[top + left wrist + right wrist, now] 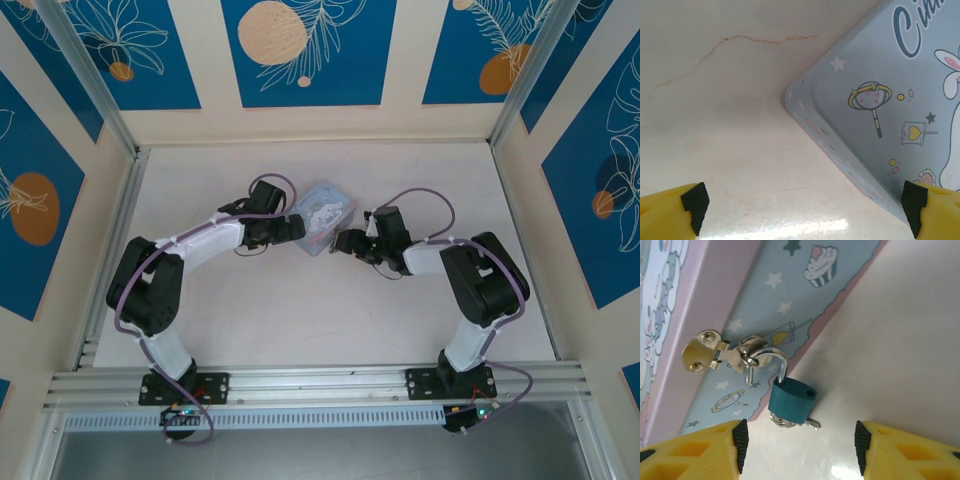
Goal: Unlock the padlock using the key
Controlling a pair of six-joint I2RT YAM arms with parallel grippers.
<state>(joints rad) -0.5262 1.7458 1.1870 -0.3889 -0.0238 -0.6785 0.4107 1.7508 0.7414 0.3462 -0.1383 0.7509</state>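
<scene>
The padlock (791,401) is a small teal block hanging from the metal hasp (715,352) on the side of the pale blue cartoon-printed box (760,285). Its shackle (771,354) passes through the hasp ring with one leg out of the body, and the empty shackle hole shows on top. The key (812,424) sticks out from under the padlock, silver, resting on the table. My right gripper (797,445) is open, just short of the padlock, its pads either side. My left gripper (802,210) is open at the box's corner (790,95), with its right pad (912,202) against the box edge.
The box (322,215) sits mid-table between my left gripper (292,230) and right gripper (345,242). Cream walls with blue panels enclose the white table (300,310) on three sides. Purple cables (425,200) loop over both arms.
</scene>
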